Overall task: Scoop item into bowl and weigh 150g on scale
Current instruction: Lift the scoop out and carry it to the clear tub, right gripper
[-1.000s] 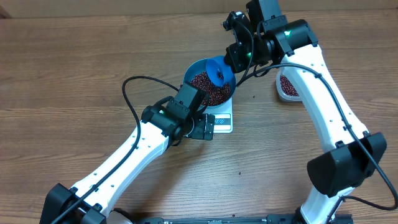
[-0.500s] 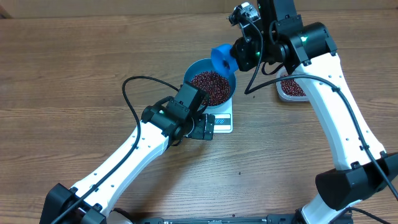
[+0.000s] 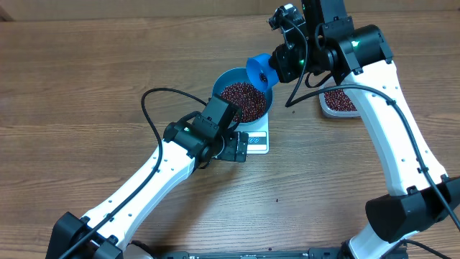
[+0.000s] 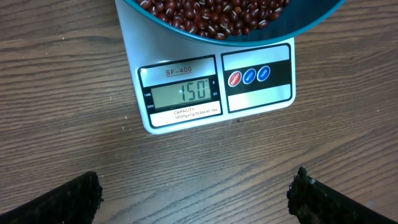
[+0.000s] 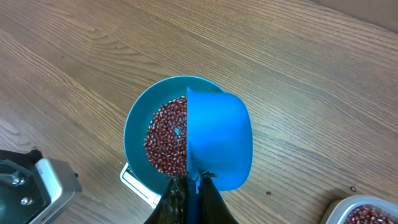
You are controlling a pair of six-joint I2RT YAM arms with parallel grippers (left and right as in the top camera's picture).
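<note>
Right gripper (image 5: 189,185): clenched on the handle of a small blue scoop (image 5: 219,140), raised above the bowl's (image 3: 216,88) far-right rim.
Scoop: its cup overlaps the right half of the bowl in the wrist view; I cannot tell whether it touches the rim.
Room at the right hand: bare table (image 3: 86,72) lies beyond the bowl; a clear tub (image 3: 336,103) with more beans stands well to the bowl's right, partly under the right arm.
Left gripper (image 4: 196,190): spread wide and holding nothing, its two dark fingers (image 4: 56,200) low on the near side of the bowl, apart from the scale (image 4: 214,81).
Room at the left hand: open wood lies between the fingers and the scale's near edge.
Beans (image 3: 241,97): heaped inside the bowl, below and left of the scoop.
Bowl: sits on the scale, overhanging all but the front panel.
Scale: its display (image 4: 183,93) reads 150, with three round buttons beside it.
Change: a second ago the scoop was above the bowl, over the beans; now it is up and out at the rim, toward the tub. The left arm has not moved.
</note>
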